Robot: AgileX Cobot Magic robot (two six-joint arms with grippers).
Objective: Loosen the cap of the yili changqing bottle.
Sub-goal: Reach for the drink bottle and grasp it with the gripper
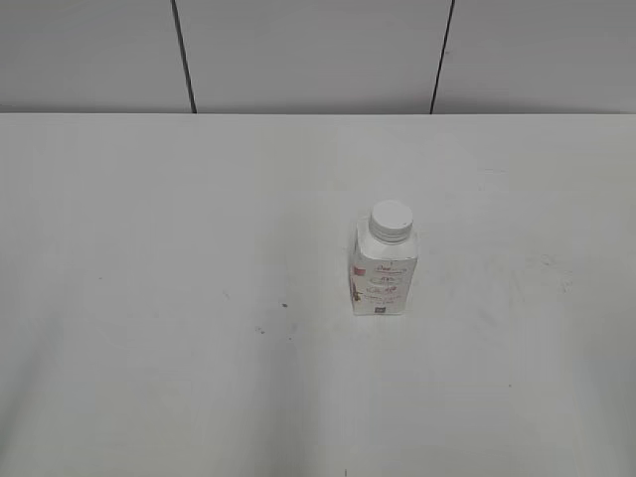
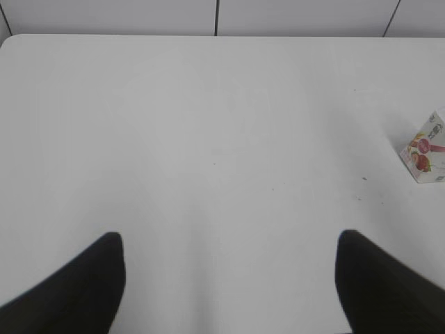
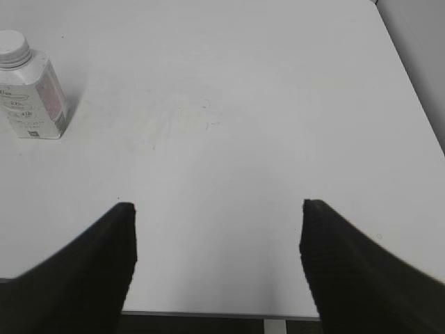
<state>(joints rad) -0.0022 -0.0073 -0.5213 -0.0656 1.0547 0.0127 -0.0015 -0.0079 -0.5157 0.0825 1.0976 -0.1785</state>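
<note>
The left gripper point(image 2: 229, 278) hangs with its two dark fingers spread wide and nothing between them, above bare table point(image 2: 208, 139). The right gripper point(image 3: 217, 264) is the same — fingers far apart, empty, near the table's front edge. Neither arm shows in the exterior view, so both are well apart from the work.

The bottle point(image 1: 384, 273) stands upright a little right of the table's middle, its white ribbed cap point(image 1: 391, 222) seated on the neck. From the right wrist it sits far off to the left; from the left wrist only a lower corner shows at the right edge.

The risks, as I judge them: the bottle looks light and narrow-based, so a one-sided nudge on approach could tip or slide it. If only the cap is gripped and turned, the whole bottle would likely spin with it — one gripper needs to hold the body. Squeezing the carton-like sides too hard could crush them.

The label carries pink-red print, a fruit picture and a small dark code square; the writing is too small to read.
</note>
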